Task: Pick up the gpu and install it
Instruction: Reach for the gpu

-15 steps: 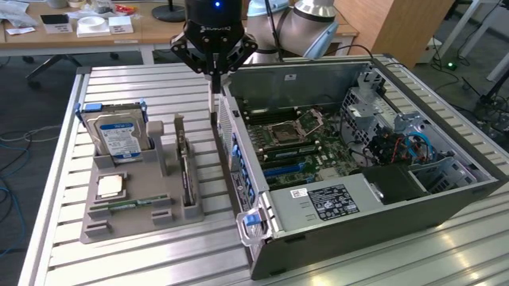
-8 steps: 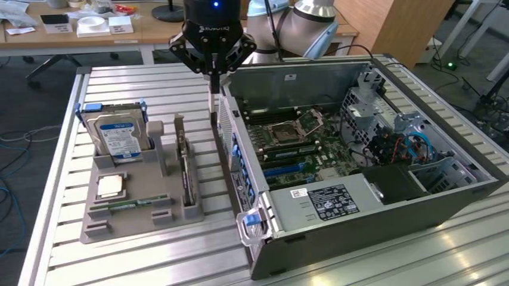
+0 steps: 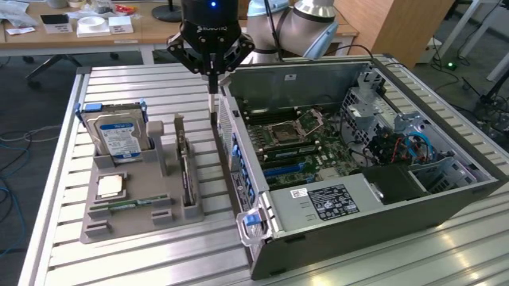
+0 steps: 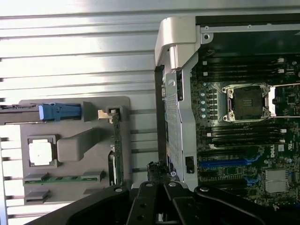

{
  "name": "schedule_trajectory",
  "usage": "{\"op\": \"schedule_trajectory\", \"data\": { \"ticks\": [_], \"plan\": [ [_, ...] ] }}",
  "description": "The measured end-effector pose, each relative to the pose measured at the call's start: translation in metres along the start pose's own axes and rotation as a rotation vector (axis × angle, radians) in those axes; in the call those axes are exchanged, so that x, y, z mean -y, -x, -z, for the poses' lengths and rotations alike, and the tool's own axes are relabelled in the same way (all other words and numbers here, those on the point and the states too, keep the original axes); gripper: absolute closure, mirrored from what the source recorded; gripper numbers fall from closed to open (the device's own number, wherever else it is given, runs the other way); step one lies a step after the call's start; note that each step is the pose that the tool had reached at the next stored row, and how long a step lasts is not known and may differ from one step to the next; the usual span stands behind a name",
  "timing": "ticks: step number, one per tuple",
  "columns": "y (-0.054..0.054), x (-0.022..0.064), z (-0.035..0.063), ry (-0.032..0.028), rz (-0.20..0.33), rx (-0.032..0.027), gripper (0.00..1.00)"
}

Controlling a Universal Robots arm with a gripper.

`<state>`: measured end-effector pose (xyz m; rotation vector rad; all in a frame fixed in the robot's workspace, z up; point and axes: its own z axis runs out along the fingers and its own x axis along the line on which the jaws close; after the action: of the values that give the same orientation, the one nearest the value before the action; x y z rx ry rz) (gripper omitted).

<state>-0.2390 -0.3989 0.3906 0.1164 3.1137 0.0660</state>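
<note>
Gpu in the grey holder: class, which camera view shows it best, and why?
The exterior view: the gpu stands on edge in the grey holder, with its length and height visible. The wrist view looks down onto its thin edge.

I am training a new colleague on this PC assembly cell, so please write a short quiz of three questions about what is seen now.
1. True or false: the gripper holds the gpu.
2. What with a blue-white label stands in the grey holder? A) hard drive B) fan C) keyboard
3. Fill in: the gripper is ___ (open or shut).
Key: 1 false, the gpu stands on edge in the grey holder; 2 A; 3 shut.
</note>
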Motion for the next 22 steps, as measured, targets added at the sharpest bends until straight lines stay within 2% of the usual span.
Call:
{"op": "schedule_trajectory", "data": {
  "ticks": [6, 22],
  "plan": [
    [-0.004, 0.0003, 0.0001, -0.0001, 0.0, 0.0, 0.89],
    [-0.022, 0.0016, 0.0003, 0.0, 0.0, 0.0, 0.89]
  ]
}}
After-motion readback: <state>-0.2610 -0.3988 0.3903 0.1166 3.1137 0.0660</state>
